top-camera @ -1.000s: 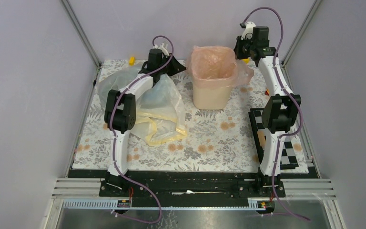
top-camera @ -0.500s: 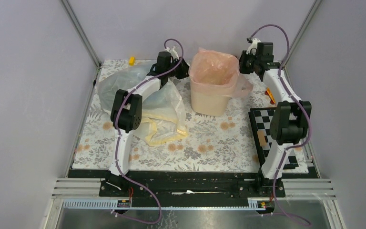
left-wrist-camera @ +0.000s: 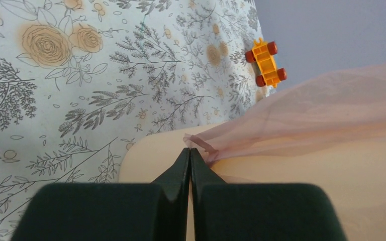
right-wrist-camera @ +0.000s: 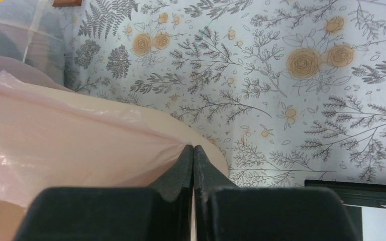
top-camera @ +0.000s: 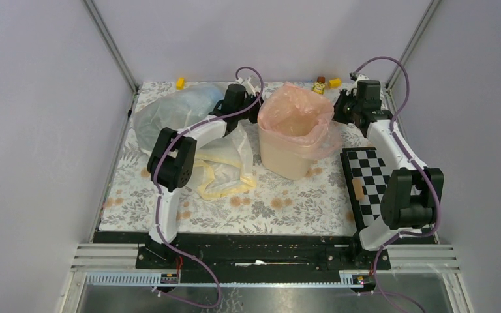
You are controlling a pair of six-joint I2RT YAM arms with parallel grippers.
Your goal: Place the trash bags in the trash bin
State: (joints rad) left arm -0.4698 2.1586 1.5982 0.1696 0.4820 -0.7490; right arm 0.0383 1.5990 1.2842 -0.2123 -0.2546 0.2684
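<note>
The cream-beige trash bin (top-camera: 288,155) stands mid-table, with the pale pink trash bag (top-camera: 295,112) draped in and over its mouth. My left gripper (top-camera: 256,105) is shut on the pink bag's edge at the bin's left rim; the pinch shows in the left wrist view (left-wrist-camera: 190,150). My right gripper (top-camera: 338,109) is shut on the bag's edge at the right rim, seen in the right wrist view (right-wrist-camera: 193,147). The pink film (right-wrist-camera: 55,135) stretches between them over the bin (left-wrist-camera: 301,196). A pale yellow bag (top-camera: 218,171) and a bluish-clear bag (top-camera: 173,109) lie left of the bin.
A black-and-white checkerboard (top-camera: 375,182) lies at the right. Small toy blocks (top-camera: 325,82) and a yellow piece (top-camera: 180,83) sit along the back edge; an orange toy car (left-wrist-camera: 266,63) shows beyond the bin. Frame posts stand at the back corners.
Both grippers have moved toward me and down with the pink bag, and the bin has shifted nearer. Toys at the back edge are now uncovered.
</note>
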